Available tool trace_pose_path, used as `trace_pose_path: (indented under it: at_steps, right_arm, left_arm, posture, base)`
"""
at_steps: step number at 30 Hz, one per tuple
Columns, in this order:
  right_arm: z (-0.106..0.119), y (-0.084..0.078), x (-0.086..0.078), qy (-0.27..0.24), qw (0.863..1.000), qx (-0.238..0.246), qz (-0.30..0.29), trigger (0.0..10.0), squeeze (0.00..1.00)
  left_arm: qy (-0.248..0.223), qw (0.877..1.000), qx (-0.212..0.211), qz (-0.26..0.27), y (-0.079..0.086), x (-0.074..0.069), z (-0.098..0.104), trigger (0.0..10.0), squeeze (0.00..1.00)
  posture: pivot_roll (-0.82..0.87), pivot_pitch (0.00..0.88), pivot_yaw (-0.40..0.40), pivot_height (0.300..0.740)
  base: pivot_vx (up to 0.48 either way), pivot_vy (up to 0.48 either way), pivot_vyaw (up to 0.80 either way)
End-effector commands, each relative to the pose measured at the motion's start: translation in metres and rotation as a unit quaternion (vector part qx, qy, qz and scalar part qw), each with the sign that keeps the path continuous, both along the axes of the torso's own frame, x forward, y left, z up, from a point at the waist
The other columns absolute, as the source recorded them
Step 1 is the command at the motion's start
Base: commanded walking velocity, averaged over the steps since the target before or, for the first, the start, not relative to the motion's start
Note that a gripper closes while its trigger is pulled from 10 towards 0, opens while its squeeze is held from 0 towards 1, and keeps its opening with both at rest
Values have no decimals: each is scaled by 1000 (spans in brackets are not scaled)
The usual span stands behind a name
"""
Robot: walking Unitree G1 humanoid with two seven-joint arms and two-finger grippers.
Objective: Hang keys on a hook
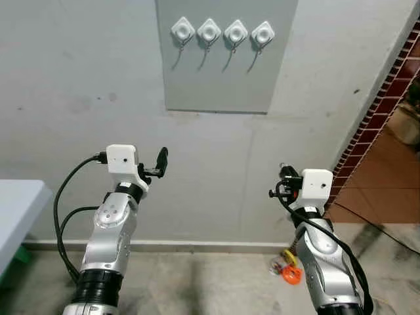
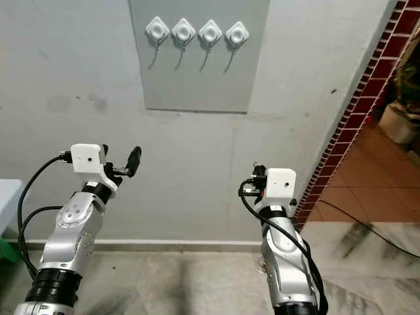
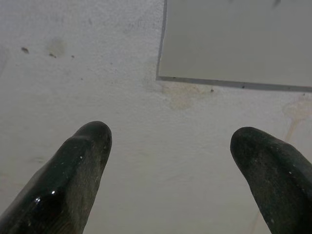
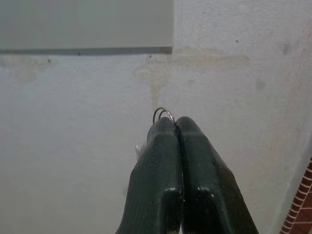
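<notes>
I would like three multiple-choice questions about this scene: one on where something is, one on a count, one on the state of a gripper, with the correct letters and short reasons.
1. Where is the grey panel with the hooks?
A. on the floor
B. on the wall, above both grippers
C. on the blue table

2. How many hooks are on the panel?
A. two
B. four
C. six

3. What is the state of the right gripper?
A. shut on a key ring
B. wide open
C. holding a cup

Answers:
1 B, the panel sits high on the wall above both arms.
2 B, four white mounts stand in a row.
3 A, the fingers are pressed together with a metal ring at their tips.
</notes>
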State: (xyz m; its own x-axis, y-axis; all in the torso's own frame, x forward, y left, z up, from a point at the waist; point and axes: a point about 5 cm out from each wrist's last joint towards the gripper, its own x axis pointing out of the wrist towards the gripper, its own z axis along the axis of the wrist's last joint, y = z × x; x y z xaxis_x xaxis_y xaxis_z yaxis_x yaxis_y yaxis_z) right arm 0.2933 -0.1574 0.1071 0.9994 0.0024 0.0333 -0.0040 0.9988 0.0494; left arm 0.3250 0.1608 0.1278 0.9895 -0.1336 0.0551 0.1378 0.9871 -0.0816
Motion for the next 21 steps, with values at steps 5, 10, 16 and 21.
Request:
trace_pose_path:
  at_steps: [5, 10, 16, 21]
  right_arm:
    - [1, -6, -8, -5, 999, 11, -30, 10000, 0]
    - [-2, -13, -18, -6, 998, 14, -58, 10000, 0]
    - [-3, -13, -22, -3, 998, 15, -63, 10000, 0]
    - [-1, -16, -21, -2, 998, 7, -56, 10000, 0]
  left_arm:
    - [1, 999, 15, -30, -7, 1, 4, 10000, 0]
    - [15, 998, 8, -55, -15, 5, 4, 10000, 0]
    - [26, 998, -5, -55, -17, 9, 5, 10000, 0]
    - [22, 998, -10, -50, -18, 8, 5, 10000, 0]
  posture:
    - [-121, 0, 63, 740]
    - [-153, 0, 95, 740]
    - [-158, 0, 92, 740]
    - [-149, 0, 65, 740]
  base:
    - [0, 0, 0]
    - [0, 0, 0]
    - [0, 0, 0]
    - [0, 0, 0]
